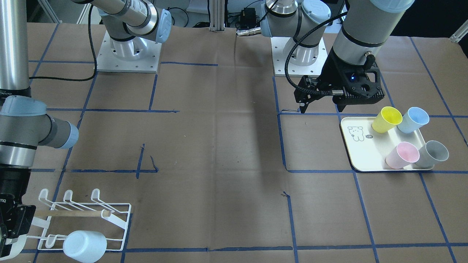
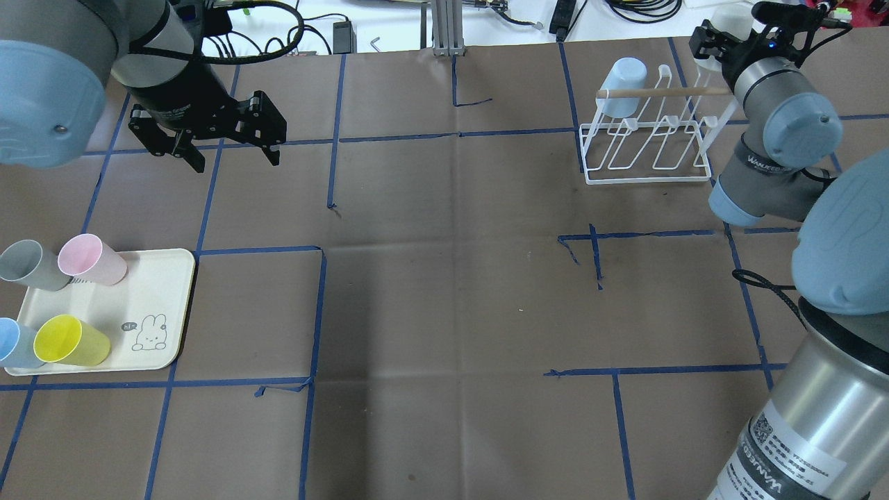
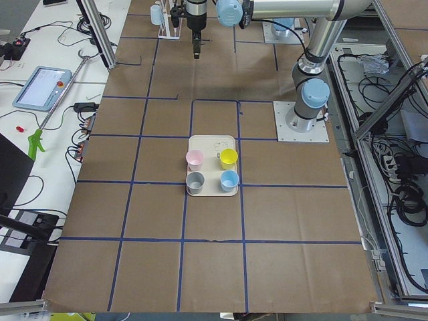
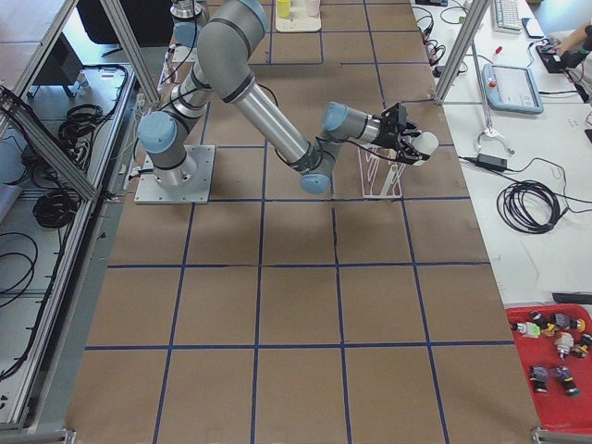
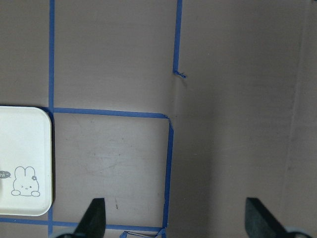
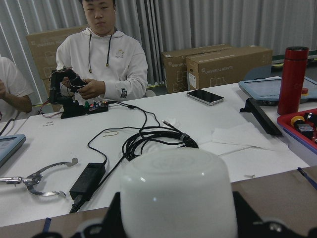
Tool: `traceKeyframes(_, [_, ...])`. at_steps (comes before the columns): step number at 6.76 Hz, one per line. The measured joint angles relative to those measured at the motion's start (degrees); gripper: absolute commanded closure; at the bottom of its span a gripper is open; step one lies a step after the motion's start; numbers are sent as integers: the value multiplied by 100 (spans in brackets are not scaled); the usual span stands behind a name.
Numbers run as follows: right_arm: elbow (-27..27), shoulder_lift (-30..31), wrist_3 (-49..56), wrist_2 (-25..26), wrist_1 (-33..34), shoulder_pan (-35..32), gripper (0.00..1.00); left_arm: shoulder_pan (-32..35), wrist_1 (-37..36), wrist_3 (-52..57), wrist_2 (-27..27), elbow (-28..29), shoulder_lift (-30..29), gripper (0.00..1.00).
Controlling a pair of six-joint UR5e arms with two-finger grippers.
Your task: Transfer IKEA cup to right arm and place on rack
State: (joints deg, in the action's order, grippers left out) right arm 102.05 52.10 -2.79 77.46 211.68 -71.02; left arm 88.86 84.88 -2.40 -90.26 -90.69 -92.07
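Note:
The IKEA cup [image 6: 178, 198] is white and lies sideways, its base toward my wrist camera, with my right gripper [image 2: 719, 38] shut on it. It also shows in the exterior right view [image 4: 427, 143], just past the rack's [image 2: 646, 149] end by the table's far edge. The rack is white wire with a wooden dowel [image 2: 660, 91]. A pale blue cup [image 2: 620, 87] hangs upside down at its other end. My left gripper [image 2: 229, 156] is open and empty above bare table, beyond the tray. Its fingertips [image 5: 94, 218] frame brown paper in the left wrist view.
A cream tray [image 2: 160, 305] with a rabbit drawing holds yellow [image 2: 69, 340], pale blue [image 2: 10, 344], pink [image 2: 90, 259] and grey [image 2: 28, 264] cups. A person [image 6: 99, 54], cables and a red bottle [image 6: 292, 79] are at the white bench past the table edge.

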Motion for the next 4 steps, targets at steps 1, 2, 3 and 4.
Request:
traceKeyframes(1, [37, -66, -1, 3, 123, -3, 81, 0, -4, -4, 2, 1, 2, 0])
traceKeyframes(2, [69, -103, -8, 8, 175, -15, 50, 0, -8, -6, 6, 4, 3, 0])
traceKeyframes(3, [109, -108, -29, 3, 207, -27, 1, 0, -12, -6, 6, 6, 7, 0])
traceKeyframes(4, [149, -95, -50, -23, 232, -31, 0, 0, -14, -5, 3, 6, 13, 0])
